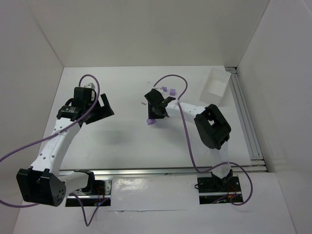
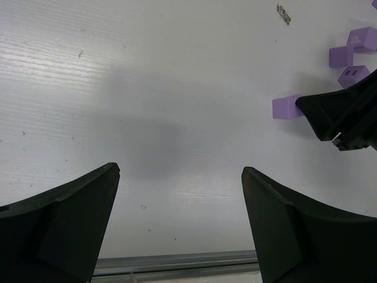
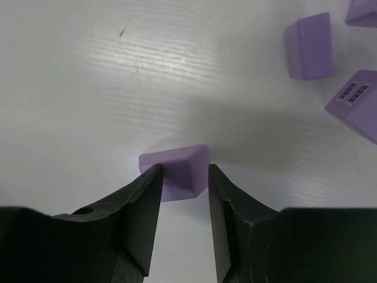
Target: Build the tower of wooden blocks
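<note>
One lilac wood block (image 3: 177,160) lies on the white table between the fingertips of my right gripper (image 3: 184,170), which is partly open and opening. In the top view this block (image 1: 151,122) shows just below the right gripper (image 1: 157,113). Three more lilac blocks (image 3: 310,46) (image 3: 358,103) (image 3: 362,10) lie loose to the far right of it; two of them (image 1: 165,89) (image 1: 172,90) show in the top view. No tower stands anywhere in view. My left gripper (image 2: 179,171) hangs open over bare table, well left of the blocks (image 1: 105,108).
A shallow white tray (image 1: 215,82) sits at the back right corner. White walls enclose the table on three sides. A metal rail (image 1: 246,122) runs along the right edge and another along the near edge (image 2: 177,262).
</note>
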Available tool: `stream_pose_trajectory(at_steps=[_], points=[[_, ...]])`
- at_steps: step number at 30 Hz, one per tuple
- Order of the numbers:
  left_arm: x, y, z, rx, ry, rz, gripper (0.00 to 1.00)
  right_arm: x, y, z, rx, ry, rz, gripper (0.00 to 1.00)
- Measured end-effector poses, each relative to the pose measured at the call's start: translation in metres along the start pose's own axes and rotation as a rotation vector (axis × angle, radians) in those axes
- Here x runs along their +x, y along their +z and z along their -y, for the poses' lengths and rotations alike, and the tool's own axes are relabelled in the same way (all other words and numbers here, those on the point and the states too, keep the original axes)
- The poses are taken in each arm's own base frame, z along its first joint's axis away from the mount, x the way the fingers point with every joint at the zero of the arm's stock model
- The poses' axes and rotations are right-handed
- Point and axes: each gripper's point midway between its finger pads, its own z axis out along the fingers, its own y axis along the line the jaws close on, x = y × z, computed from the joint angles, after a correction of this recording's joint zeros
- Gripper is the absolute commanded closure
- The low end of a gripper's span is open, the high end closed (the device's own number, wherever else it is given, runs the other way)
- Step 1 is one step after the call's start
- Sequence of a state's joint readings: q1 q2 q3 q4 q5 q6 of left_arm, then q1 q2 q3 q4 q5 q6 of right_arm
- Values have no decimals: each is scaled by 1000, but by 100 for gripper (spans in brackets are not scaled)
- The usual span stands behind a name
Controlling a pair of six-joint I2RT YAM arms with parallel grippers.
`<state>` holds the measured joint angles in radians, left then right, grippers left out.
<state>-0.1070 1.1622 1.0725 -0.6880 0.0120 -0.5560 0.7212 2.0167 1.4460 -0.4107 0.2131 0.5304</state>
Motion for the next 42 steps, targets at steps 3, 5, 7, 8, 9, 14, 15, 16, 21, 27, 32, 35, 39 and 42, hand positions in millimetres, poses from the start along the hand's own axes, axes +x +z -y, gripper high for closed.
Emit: stream_pose_trajectory(at_steps=[3,5,7,8,9,14,15,16,21,27,32,35,39,42], points=[[0,0,0,-1,1,0,2,-5,2,6,16,46,11,49],[0,0,-1,-3,2,1,2,-6,3,7,18,59,12,43],[0,0,-1,-6,2,2,2,-7,2,9,19,57,13,34],[-1,0,-1,-6,2,3,2,-6,1,10,17,53,11,31],[-1,0,-1,-6,2,3,2,-6,0,10,15,42,11,28],[-1,0,-1,-6,2,3,2,-4,-6,4,-17,-39,4,22],[-1,0,-1,-6,2,3,2,-2,-6,2,-20,-53,0,22],[-1,0,-1,-6,2,3,2,0,-7,1,-23,-70,-5,22],[-1,0,-1,-6,2,3,2,6,-5,-9,-34,-141,-17,30],[0,0,-2,-12,2,1,2,10,4,-13,-17,-182,-24,46],[1,0,-3,-15,2,-1,2,7,7,-10,16,-169,-14,55],[1,0,-3,-17,2,-3,2,3,10,-6,49,-139,-5,58],[2,0,-4,-20,2,-7,2,1,11,0,74,-89,-6,58],[2,0,-4,-20,2,-7,2,-2,12,5,87,-57,-5,58]])
